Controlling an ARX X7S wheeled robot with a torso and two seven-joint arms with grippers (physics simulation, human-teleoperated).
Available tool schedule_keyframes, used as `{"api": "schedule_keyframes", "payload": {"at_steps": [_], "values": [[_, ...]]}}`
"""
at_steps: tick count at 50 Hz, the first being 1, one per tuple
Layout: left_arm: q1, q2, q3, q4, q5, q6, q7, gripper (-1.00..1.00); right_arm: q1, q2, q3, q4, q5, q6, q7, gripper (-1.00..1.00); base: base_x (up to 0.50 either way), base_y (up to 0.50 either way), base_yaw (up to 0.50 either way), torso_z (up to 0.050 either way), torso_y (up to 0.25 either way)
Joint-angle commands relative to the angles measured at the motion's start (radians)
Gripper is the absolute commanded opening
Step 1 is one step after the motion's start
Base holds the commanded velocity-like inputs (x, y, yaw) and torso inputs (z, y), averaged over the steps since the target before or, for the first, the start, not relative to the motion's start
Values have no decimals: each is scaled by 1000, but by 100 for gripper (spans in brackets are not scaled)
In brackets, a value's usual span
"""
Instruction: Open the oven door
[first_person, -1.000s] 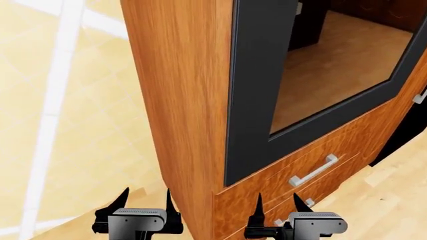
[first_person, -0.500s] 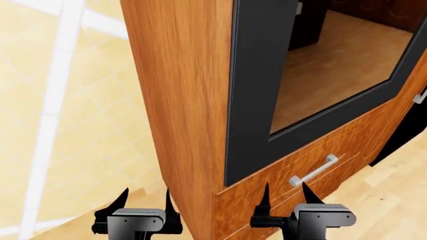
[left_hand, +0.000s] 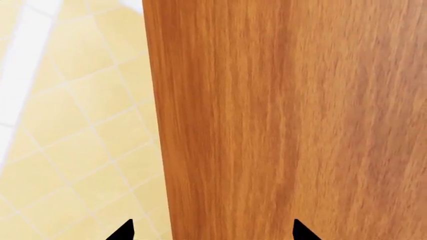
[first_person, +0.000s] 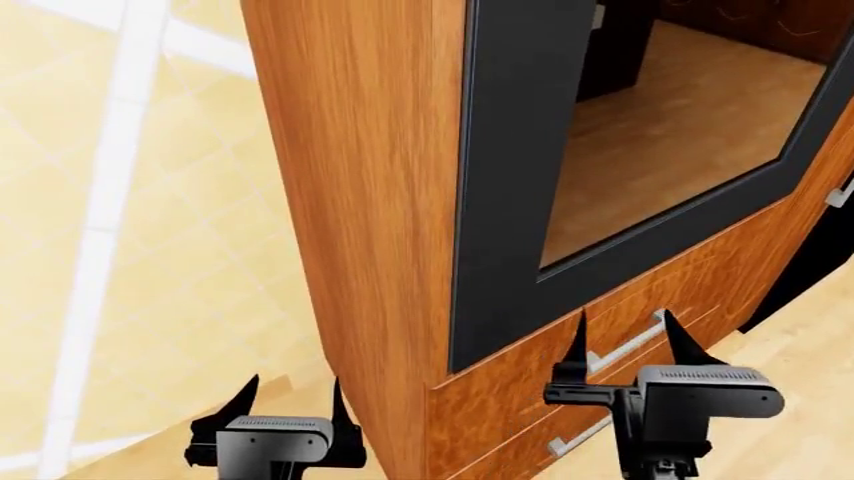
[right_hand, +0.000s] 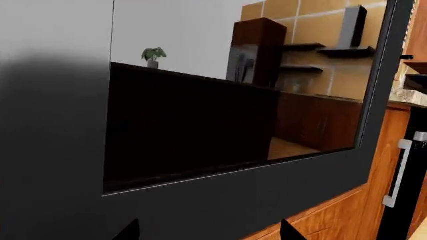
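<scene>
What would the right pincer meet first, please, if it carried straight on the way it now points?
Most likely the oven door: the right pincer faces its matte black lower frame, just below the glass. How far off it is remains unclear.

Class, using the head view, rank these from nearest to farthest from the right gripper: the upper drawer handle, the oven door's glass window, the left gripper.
1. Upper drawer handle: right at the right gripper, between its fingertips in this view.
2. Oven door glass window: above the gripper.
3. Left gripper: on the far side of the cabinet corner, low at the view's left.
</scene>
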Motion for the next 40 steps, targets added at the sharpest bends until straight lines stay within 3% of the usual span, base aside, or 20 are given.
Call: {"api": "schedule_keyframes", "payload": {"at_steps": [1,26,40], "values": [[1,-3,3,4,-2,1,-2,100,45,74,37,-99,14,77,-4,100,0,0,0,0,0],[9,-9,7,15,-5,9,-9,100,207,402,167,-376,111,377,-117,100,0,0,0,0,0],[7,-15,13,31,-7,0,-10,100,443,594,146,-428,112,553,-269,100,0,0,0,0,0]]}}
